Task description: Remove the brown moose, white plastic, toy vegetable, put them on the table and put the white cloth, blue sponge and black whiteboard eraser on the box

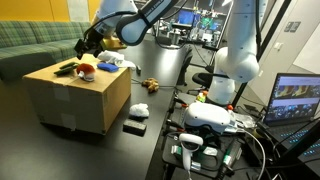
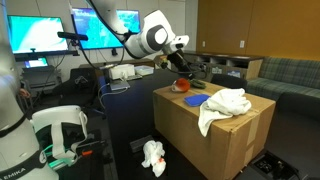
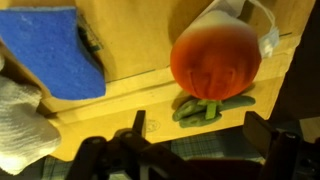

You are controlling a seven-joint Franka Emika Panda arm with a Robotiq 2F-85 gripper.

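Tan cardboard fills most of the wrist view: the flat top of the box (image 3: pixel 140 70), seen from just above. The toy vegetable (image 3: pixel 215 55) lies on it at the right, its round red-orange body on the cardboard and its green leaves at the box's near edge. To the left lies the blue sponge (image 3: pixel 45 50), flat on the same top and well apart from the vegetable. A corner of the white cloth (image 3: pixel 18 125) shows at the lower left, just off the sponge's near side.

The gripper (image 3: pixel 185 158) hangs over the near edge of the box with its jaws spread wide. The dark fingers (image 3: pixel 100 155) stand apart at the bottom of the wrist view and nothing is between them. It holds nothing.

In both exterior views the gripper (image 1: pixel 90 47) (image 2: pixel 182 66) hovers just above the vegetable (image 1: pixel 88 69) (image 2: pixel 180 87) at one end of the box (image 1: pixel 75 105) (image 2: pixel 230 140). In an exterior view the cloth (image 2: pixel 225 105) drapes over the top and down the near side, with the sponge (image 2: pixel 192 100) just beside it.

The brown moose (image 1: pixel 150 85) sits on the dark table (image 1: pixel 130 150), right of the box. A crumpled white plastic (image 1: pixel 138 108) lies near the foot of the box, and the black whiteboard eraser (image 1: pixel 135 127) lies flat just nearer than it.
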